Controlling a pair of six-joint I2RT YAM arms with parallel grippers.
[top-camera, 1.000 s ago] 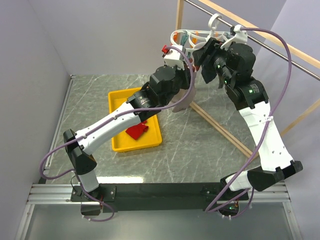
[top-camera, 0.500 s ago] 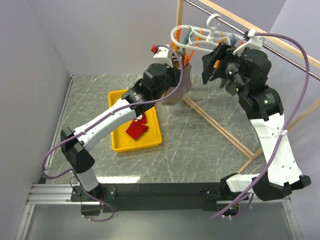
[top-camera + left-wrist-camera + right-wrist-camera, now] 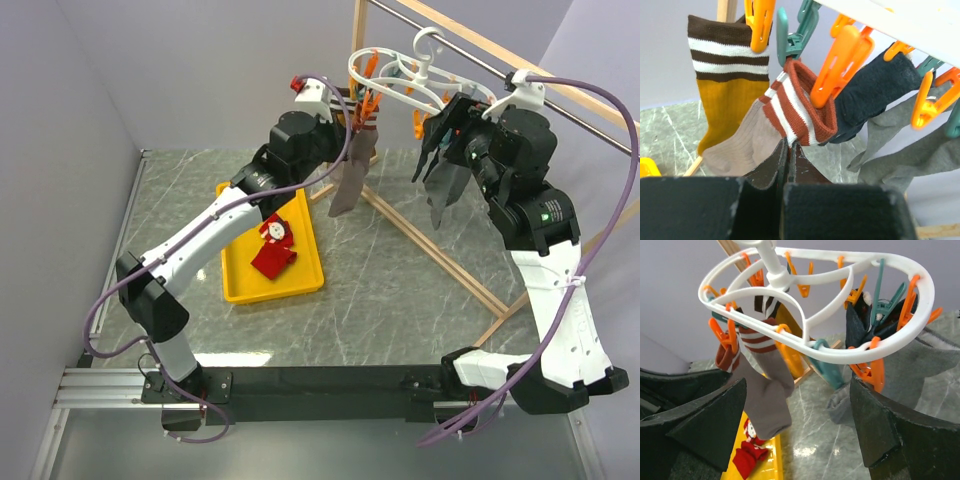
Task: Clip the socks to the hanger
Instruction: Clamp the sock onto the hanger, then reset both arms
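The red sock [image 3: 270,262] is lying nearest me, in the yellow tray [image 3: 240,285] on the surface [image 3: 380,310], and I am judging it to be the one piece left to hang. It is sitting low and back toward the arm bases from the left claw [image 3: 788,155], well apart from it. Its long axis is running roughly along the tray's length. I am reading the left arm as the nearer one, since its forearm is passing right over the tray while the right arm is standing on the other side of the wooden frame [image 3: 430,250]. So the coming move, as I am judging it, is turning on a drop down and back from the hanger to the tray.

Farther out, the left claw is pressed together, its tips touching the lower edge of the striped sock [image 3: 797,107]. I cannot tell whether a fold is caught between them. An orange clip [image 3: 840,65] is biting that cuff, so the sock is hanging from the hanger [image 3: 840,356]. The right claw [image 3: 797,382] is spread wide with nothing in it, facing the hanger from the other side and apart from it. Beyond, a mustard sock [image 3: 722,107], a navy sock [image 3: 870,95] and grey socks [image 3: 900,150] are hanging from other clips.
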